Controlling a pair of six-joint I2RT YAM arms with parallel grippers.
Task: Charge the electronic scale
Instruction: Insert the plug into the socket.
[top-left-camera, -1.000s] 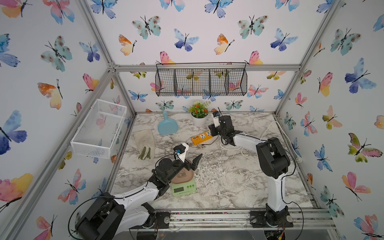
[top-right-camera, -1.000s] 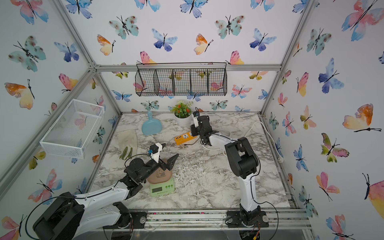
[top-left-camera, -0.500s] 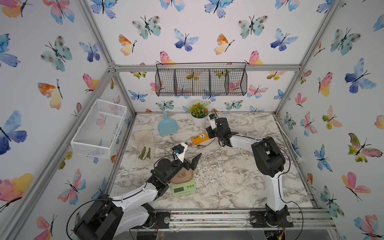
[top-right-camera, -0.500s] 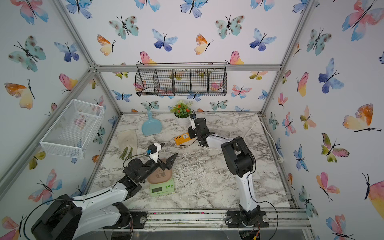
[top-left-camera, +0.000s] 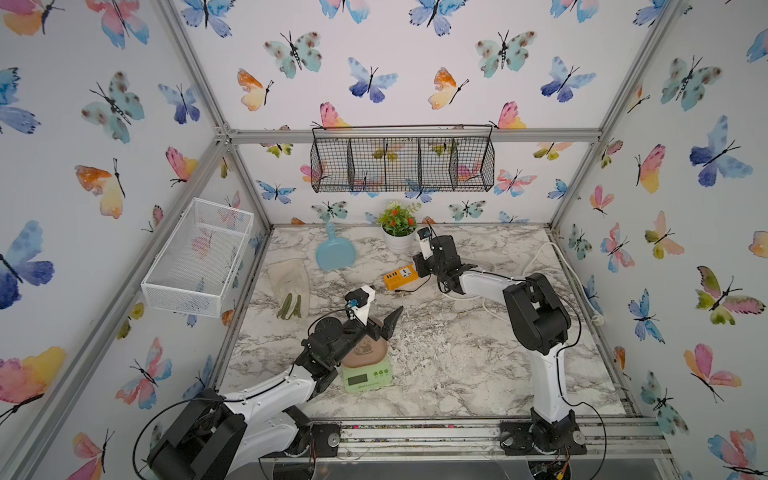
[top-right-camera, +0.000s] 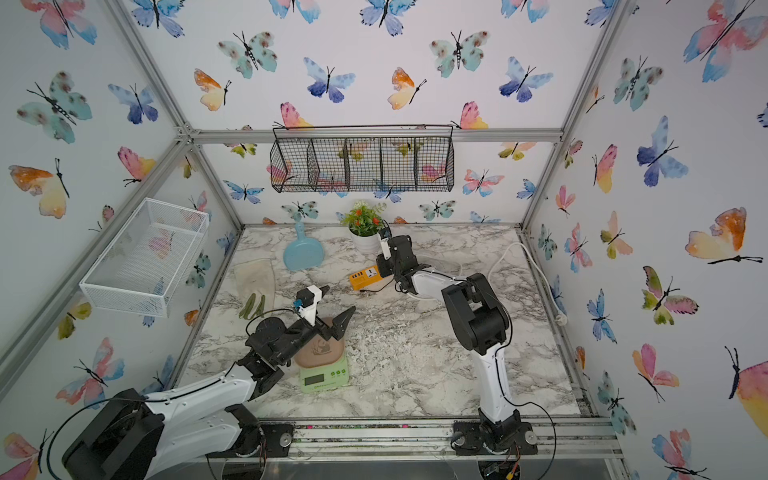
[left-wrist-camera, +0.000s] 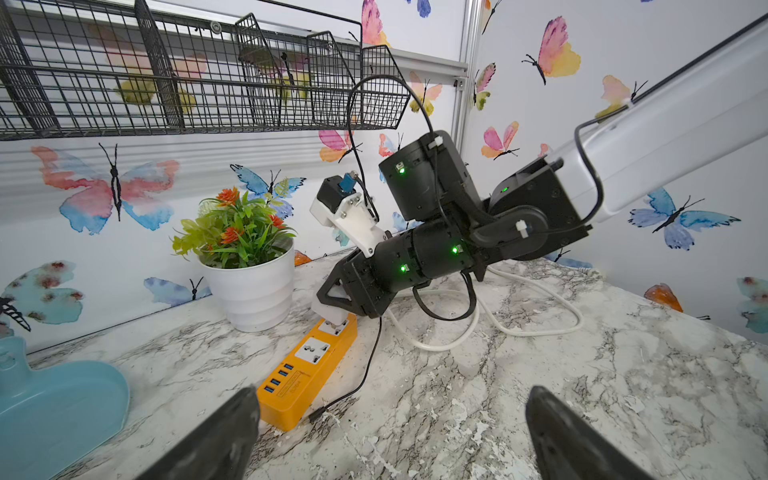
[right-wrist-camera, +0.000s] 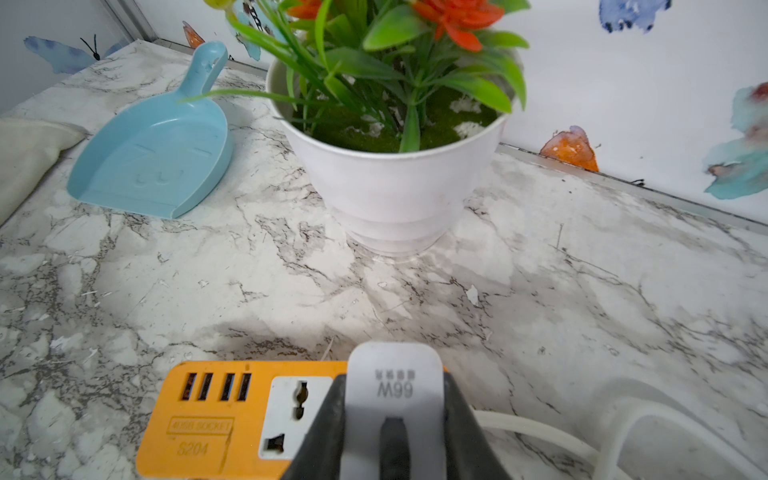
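The electronic scale (top-left-camera: 367, 377) (top-right-camera: 323, 377), pale green with a tan panda tray (top-left-camera: 368, 351), stands near the table's front. My left gripper (top-left-camera: 380, 323) (top-right-camera: 332, 322) (left-wrist-camera: 390, 419) hovers just over the tray, open and empty. At the back, my right gripper (top-left-camera: 420, 266) (top-right-camera: 383, 266) (right-wrist-camera: 395, 419) is shut on the white charger cube (right-wrist-camera: 395, 374) (left-wrist-camera: 330, 311), which rests on the end socket of the orange power strip (top-left-camera: 399, 278) (left-wrist-camera: 307, 374) (right-wrist-camera: 216, 415). Its prongs are hidden. A black cable (left-wrist-camera: 365, 374) runs from the charger, and its loose plug (left-wrist-camera: 318, 413) lies on the table.
A white plant pot (top-left-camera: 398, 241) stands right behind the power strip, with a blue scoop (top-left-camera: 334, 251) to its left. A pale glove (top-left-camera: 289, 282) lies at the left. The strip's white cord (top-left-camera: 540, 257) loops along the right. Wire baskets (top-left-camera: 401, 164) hang on the walls.
My right arm has shifted slightly left with the charger, settling over the strip's end socket. The left arm and the scale have hardly moved.
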